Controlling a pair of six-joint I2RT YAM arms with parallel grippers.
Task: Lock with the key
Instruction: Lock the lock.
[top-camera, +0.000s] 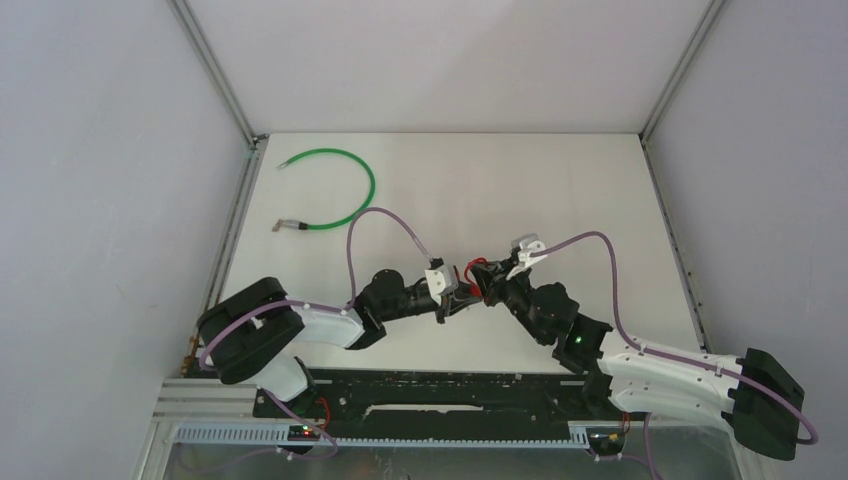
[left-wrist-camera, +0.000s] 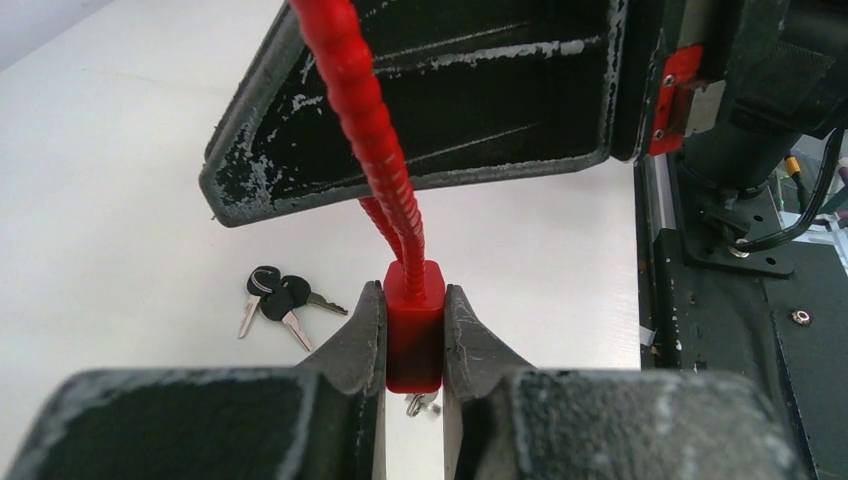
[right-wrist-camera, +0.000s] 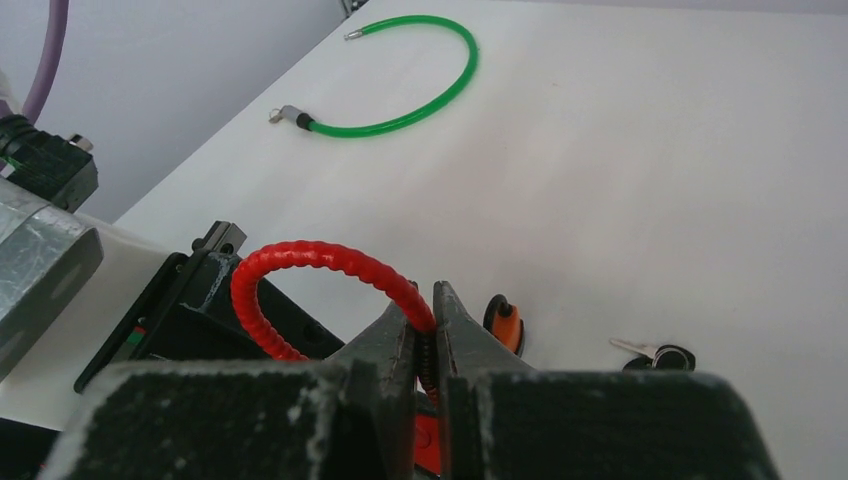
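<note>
Two robot arms meet over the middle of a white table (top-camera: 560, 190). Between them they hold a red cable lock clear of the surface.

The left gripper (left-wrist-camera: 413, 292) has its fingers pressed against both sides of the block-shaped lock body (left-wrist-camera: 413, 345). A small metal piece pokes out beneath the body.

The red ribbed cable (left-wrist-camera: 365, 110) arches up out of the body. The right gripper (right-wrist-camera: 425, 300) pinches this cable tightly between nearly closed fingertips.

A small bunch of black-headed keys (left-wrist-camera: 278, 300) lies flat on the table near the grippers, touched by neither. A small orange-and-black object (right-wrist-camera: 505, 322) shows just beyond the right fingertips; what it is cannot be told.

At the far left of the table lies a green cable (top-camera: 365, 190), curved into an open loop.
</note>
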